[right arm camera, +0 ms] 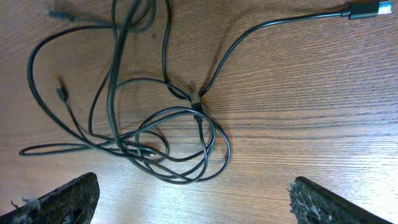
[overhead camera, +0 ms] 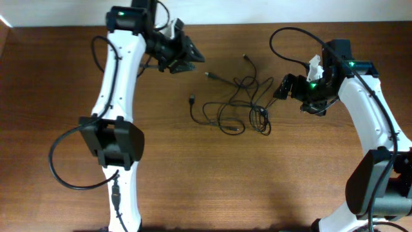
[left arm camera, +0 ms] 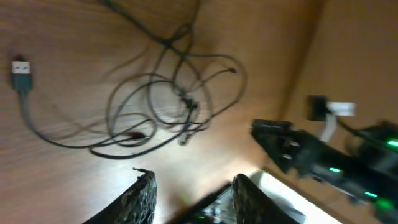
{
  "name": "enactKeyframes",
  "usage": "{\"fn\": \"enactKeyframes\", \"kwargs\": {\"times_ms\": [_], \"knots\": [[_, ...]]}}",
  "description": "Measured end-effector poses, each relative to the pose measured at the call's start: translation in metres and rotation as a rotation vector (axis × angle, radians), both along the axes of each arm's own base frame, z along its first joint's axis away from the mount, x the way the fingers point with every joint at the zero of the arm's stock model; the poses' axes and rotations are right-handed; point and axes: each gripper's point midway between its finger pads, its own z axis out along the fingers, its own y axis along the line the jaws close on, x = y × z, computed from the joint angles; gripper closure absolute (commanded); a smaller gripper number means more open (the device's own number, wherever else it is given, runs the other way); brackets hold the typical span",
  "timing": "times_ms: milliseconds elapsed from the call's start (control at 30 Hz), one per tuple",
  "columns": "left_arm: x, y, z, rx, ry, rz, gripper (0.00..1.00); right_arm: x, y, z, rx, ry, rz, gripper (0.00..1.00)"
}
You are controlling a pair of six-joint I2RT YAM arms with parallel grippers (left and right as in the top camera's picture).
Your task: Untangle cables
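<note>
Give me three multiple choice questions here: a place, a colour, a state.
1. Where on the wooden table does the tangle of thin black cables lie? A in the middle B at the left edge C in a corner
2. The table's colour? A white B brown C green
3. How is the right hand? A shut on a cable B open and empty C out of view
A: the tangle lies mid-table. B: brown grain shows. B: its fingers stand far apart, nothing between.
</note>
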Motion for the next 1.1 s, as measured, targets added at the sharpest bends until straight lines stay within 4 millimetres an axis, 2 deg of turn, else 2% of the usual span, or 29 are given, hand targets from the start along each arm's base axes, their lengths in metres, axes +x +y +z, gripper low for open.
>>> {"fn": "enactKeyframes", "kwargs": {"times_ms": [33,100,133,167,200,267,333,433,600,633,700,833,967,1033,1100], "knots": [[-0.003,-0.003,-0.004,0.032,0.001,-0.012,0.56,0.0,0.0,0.0,0.0,0.0,0.0,0.02],[-0.012,-0.009,-0.013,0.114,0.009,-0.038,0.46,0.001,0.0,0.0,0.0,-0.005,0.002,0.02],[-0.017,-0.011,-0.018,0.16,0.011,-0.051,0.33,0.002,0.0,0.0,-0.001,-0.012,0.002,0.02],[-0.022,-0.012,-0.023,0.211,0.019,-0.061,0.26,0.004,0.0,0.001,-0.001,-0.02,0.001,0.02],[-0.028,-0.014,-0.028,0.266,0.018,-0.083,0.22,0.006,0.0,0.001,0.0,-0.024,-0.003,0.02],[-0.04,-0.019,-0.037,0.371,0.007,-0.134,0.21,0.009,-0.002,0.002,0.004,-0.029,-0.024,0.02],[-0.047,-0.027,-0.04,0.423,-0.017,-0.183,0.22,0.01,-0.007,0.003,0.012,-0.029,-0.051,0.02],[-0.053,-0.037,-0.042,0.462,-0.047,-0.235,0.24,0.011,-0.031,0.002,0.016,-0.021,-0.118,0.02],[-0.061,-0.054,-0.045,0.493,-0.085,-0.295,0.44,0.002,-0.079,0.0,0.02,0.021,-0.247,0.02],[-0.063,-0.059,-0.046,0.496,-0.094,-0.308,0.48,0.001,-0.084,0.0,0.021,0.025,-0.262,0.02],[-0.072,-0.076,-0.056,0.499,-0.098,-0.342,0.51,-0.002,-0.092,-0.001,0.021,0.032,-0.279,0.02],[-0.091,-0.11,-0.096,0.505,-0.082,-0.381,0.53,-0.003,-0.092,-0.001,0.019,0.032,-0.27,0.02],[-0.116,-0.14,-0.134,0.508,-0.061,-0.399,0.5,-0.003,-0.092,-0.001,0.018,0.033,-0.267,0.02],[-0.119,-0.159,-0.149,0.487,-0.089,-0.39,0.46,-0.003,-0.092,-0.001,0.017,0.032,-0.266,0.02],[-0.124,-0.171,-0.163,0.471,-0.11,-0.388,0.46,-0.004,-0.092,-0.001,0.018,0.036,-0.264,0.02]]}}
